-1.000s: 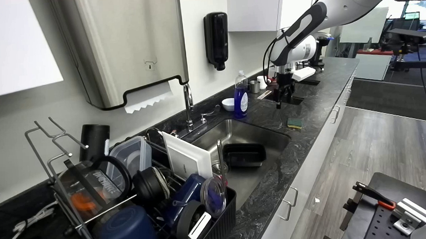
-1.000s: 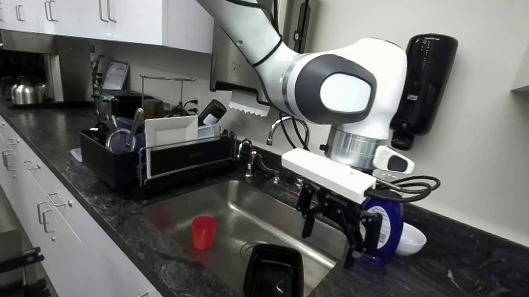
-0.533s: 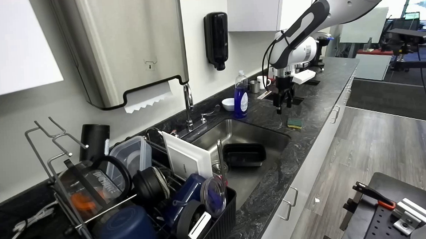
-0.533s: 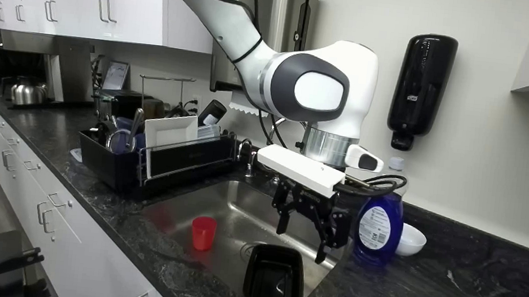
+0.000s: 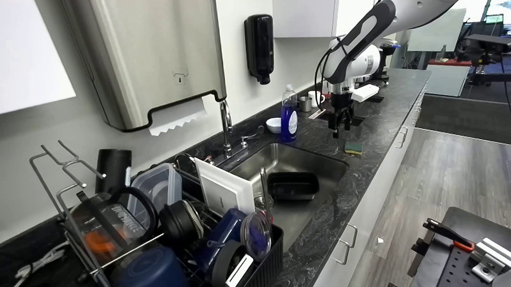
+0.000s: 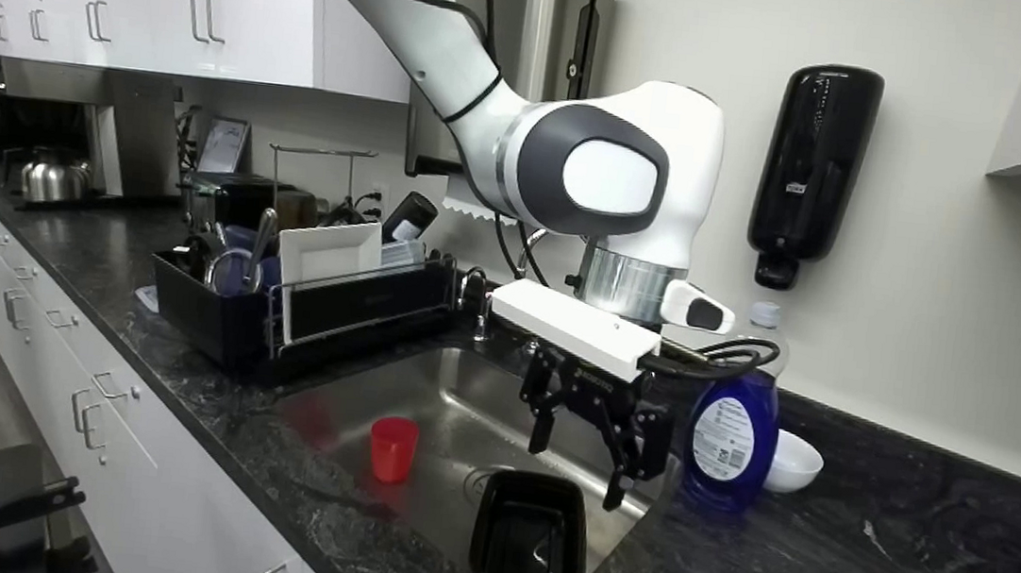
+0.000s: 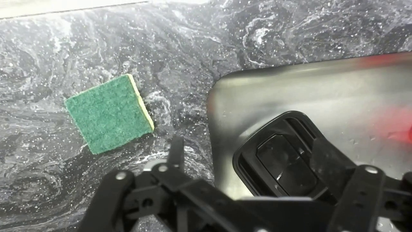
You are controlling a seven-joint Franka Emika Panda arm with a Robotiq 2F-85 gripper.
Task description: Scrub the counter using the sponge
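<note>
The sponge (image 7: 109, 114), green on top with a yellow side, lies flat on the dark, glossy counter (image 7: 180, 42) in the wrist view, left of the sink. In an exterior view the sponge (image 5: 353, 148) lies near the sink's corner, by the counter's front edge. It does not show in the exterior view with the red cup. My gripper (image 6: 575, 471) is open and empty, above the sink's edge and apart from the sponge. In the wrist view the fingers of my gripper (image 7: 248, 145) are wide apart, the sponge beyond the left one.
The steel sink (image 6: 462, 386) holds a black tray (image 6: 533, 526) and a red cup (image 6: 393, 450). A blue soap bottle (image 6: 731, 443) and a white bowl (image 6: 794, 463) stand behind the gripper. A full dish rack (image 6: 214, 312) stands beside the sink.
My gripper has moved away from the soap bottle, leftward over the sink in an exterior view, and slightly lower. It moved only a little in the last half second. The sponge has not moved.
</note>
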